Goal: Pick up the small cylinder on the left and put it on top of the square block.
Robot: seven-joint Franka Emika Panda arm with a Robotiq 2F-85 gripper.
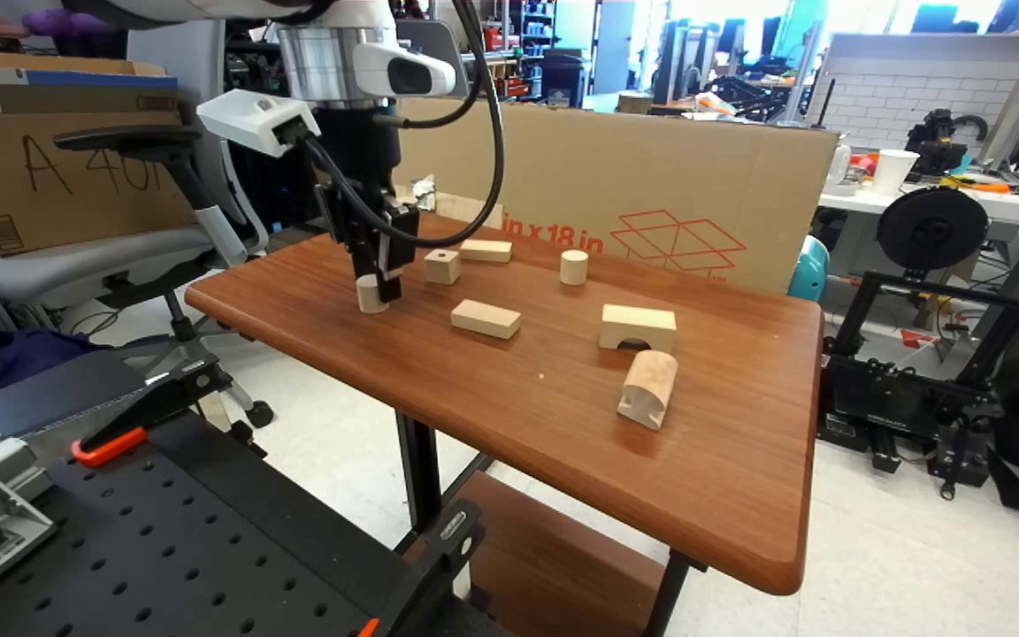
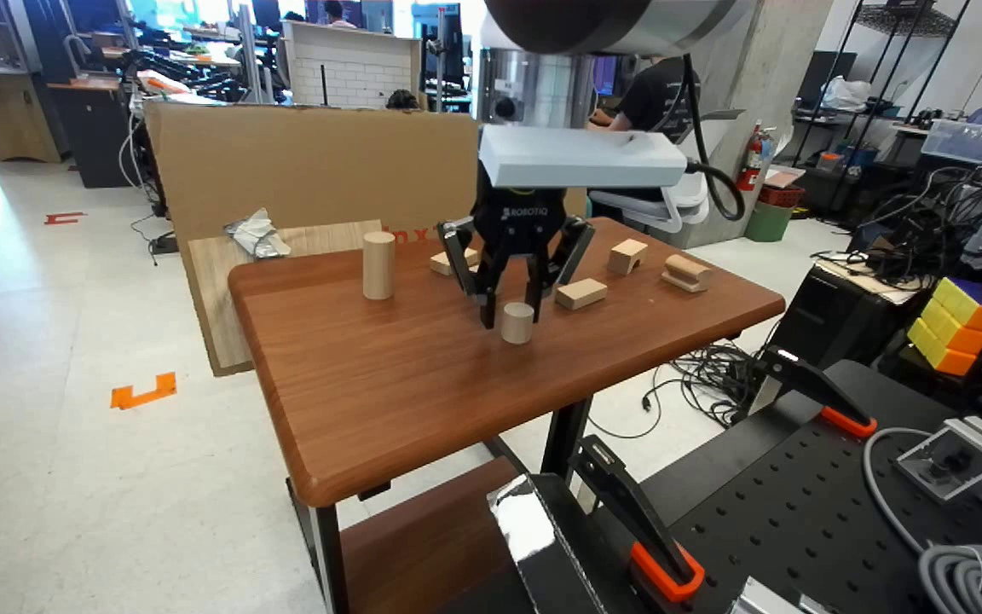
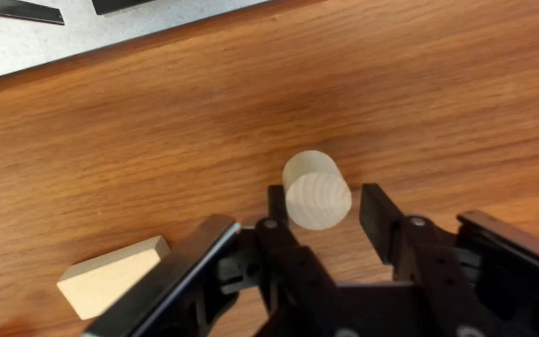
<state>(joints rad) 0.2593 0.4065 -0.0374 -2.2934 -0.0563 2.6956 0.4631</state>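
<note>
The small cylinder stands upright on the table and shows in both exterior views and in the wrist view. My gripper points down at it and is open. In the wrist view, the cylinder lies between the fingertips, close to the left finger, with a gap to the right finger. Whether the left finger touches it I cannot tell. The square block, with a hole in its top, stands just past the gripper in an exterior view. It is out of the wrist view.
A similar cylinder stands farther back on the table. A tall cylinder stands beside the gripper. Flat rectangular blocks, an arched block and a rounded block lie around. A cardboard sheet stands behind the table.
</note>
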